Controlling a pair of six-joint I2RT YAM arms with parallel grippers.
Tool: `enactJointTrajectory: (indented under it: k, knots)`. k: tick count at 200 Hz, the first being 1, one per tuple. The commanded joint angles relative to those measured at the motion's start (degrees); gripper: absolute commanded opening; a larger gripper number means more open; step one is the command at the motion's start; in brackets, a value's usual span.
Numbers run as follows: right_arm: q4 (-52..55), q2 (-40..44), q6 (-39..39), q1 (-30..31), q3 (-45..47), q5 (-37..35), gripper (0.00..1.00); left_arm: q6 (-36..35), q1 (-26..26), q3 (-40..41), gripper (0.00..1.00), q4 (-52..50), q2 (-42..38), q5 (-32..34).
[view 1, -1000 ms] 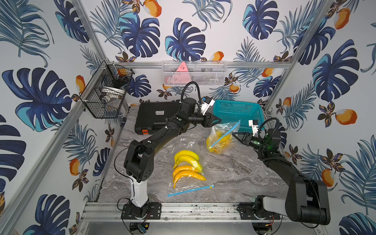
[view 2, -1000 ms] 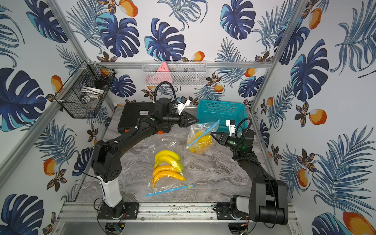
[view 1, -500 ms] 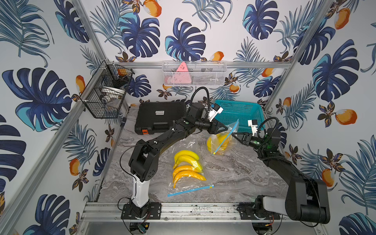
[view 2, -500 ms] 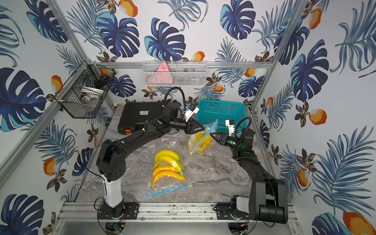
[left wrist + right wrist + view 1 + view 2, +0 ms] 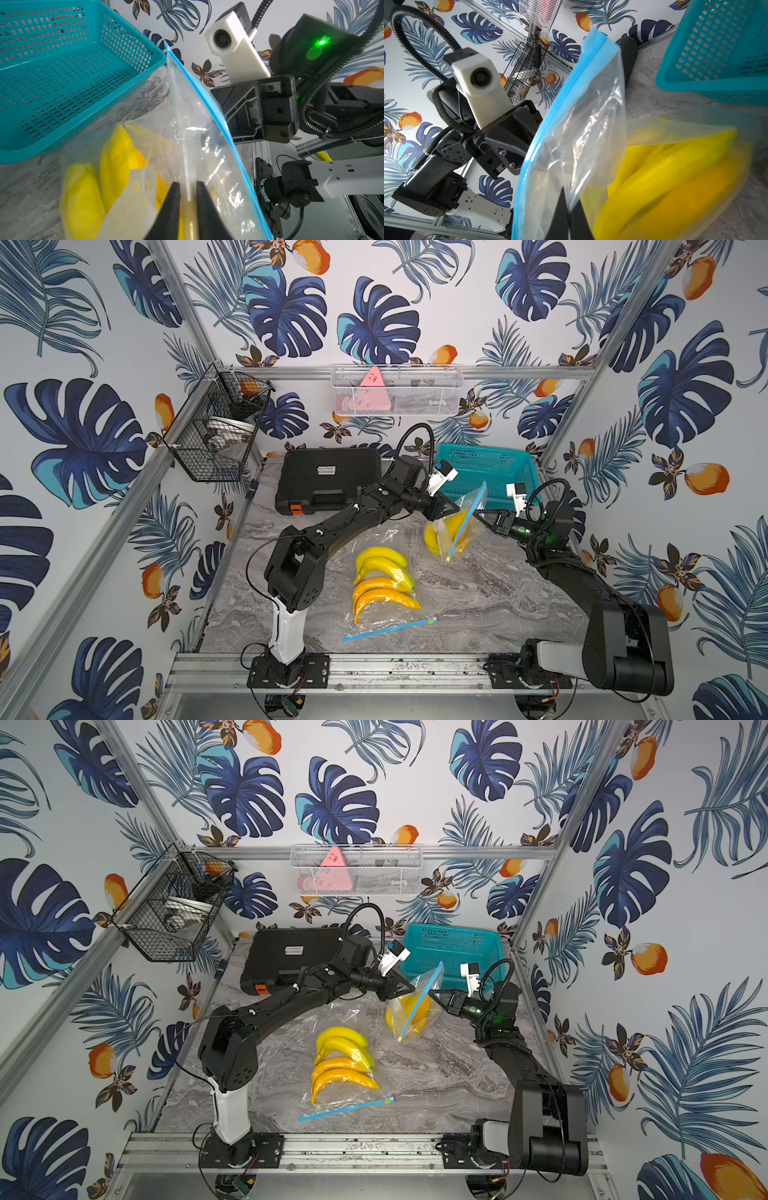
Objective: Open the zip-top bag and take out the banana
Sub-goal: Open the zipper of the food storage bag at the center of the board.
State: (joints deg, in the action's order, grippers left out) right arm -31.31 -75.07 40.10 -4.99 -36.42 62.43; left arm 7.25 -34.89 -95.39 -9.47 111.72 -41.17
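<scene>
Where the counter (image 5: 478, 597) nears its far right corner, both top views show the zip-top bag (image 5: 459, 526) held up just in front of the teal basket (image 5: 494, 456), its blue zip strip slanting between the two arms. The left gripper (image 5: 451, 508) meets the bag from one side and the right gripper (image 5: 478, 514) from the other. The yellow banana (image 5: 434, 533) sits low inside the bag. A second bag of bananas (image 5: 386, 585) lies flat at the counter's middle, towards the front edge, and a black case (image 5: 328, 477) stands along the far edge.

In the left wrist view the left gripper (image 5: 186, 187) is closing its jaws on a thin fold of the bag (image 5: 197, 128), with the banana (image 5: 116, 153) behind the clear film and the basket (image 5: 62, 62) beyond.

In the right wrist view the right gripper (image 5: 569, 199) pinches the film of the bag (image 5: 583, 116) just below the zip strip, and the banana (image 5: 664, 176) shows blurred inside.
</scene>
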Motion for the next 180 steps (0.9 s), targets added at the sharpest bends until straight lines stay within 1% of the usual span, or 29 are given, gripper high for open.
enactJointTrajectory:
  k: [1, 25, 40, 57, 68, 95, 125, 143, 166, 172, 180]
  knots:
    - [-2.4, 0.8, 0.9, 0.1, 0.3, 1.3, 0.0, 0.9, -0.2, 0.6, 0.0, 2.3, -0.2, -1.0]
    - [0.4, 2.2, -1.0, 0.2, 1.3, 1.4, 0.0, 4.2, -0.3, 2.6, 0.0, 5.9, -1.1, -0.9]
    - [5.0, 4.2, -4.1, 0.2, 2.3, 1.5, 0.0, 4.5, 0.1, 3.9, 0.0, 6.6, -2.4, 2.3]
    - [12.7, 7.6, -9.2, -0.1, 3.7, 0.4, 0.0, 4.9, 2.5, 3.8, 0.0, 5.5, -3.2, 3.9]
    - [15.7, 9.9, -11.2, -0.3, 4.8, -0.7, 0.0, 5.9, 4.4, 3.3, 0.0, 4.9, -3.5, 4.3]
    - [16.2, 14.1, -11.0, -1.4, 8.3, -1.6, 0.0, 4.6, 7.1, 1.4, 0.0, 2.0, -4.2, 7.0]
    - [19.4, 16.7, -12.5, -2.2, 9.7, -3.0, 0.0, 4.7, 8.0, -0.1, 0.0, 1.8, -4.0, 7.0]
    - [18.2, 16.5, -11.4, -2.3, 10.2, -3.7, 0.0, 5.5, 7.9, 0.1, 0.0, 3.5, -3.7, 5.1]
    - [19.3, 14.4, -11.6, -2.3, 7.9, -4.2, 0.0, 6.2, 7.5, 1.0, 0.0, 5.4, -3.9, 2.8]
    - [21.4, 14.2, -12.4, -2.3, 6.8, -5.2, 0.15, 5.8, 7.1, 1.1, 0.0, 5.4, -4.1, 2.6]
    - [25.2, 14.4, -14.3, -2.3, 4.8, -6.5, 0.22, 4.9, 6.7, 0.9, 0.0, 4.5, -4.4, 2.4]
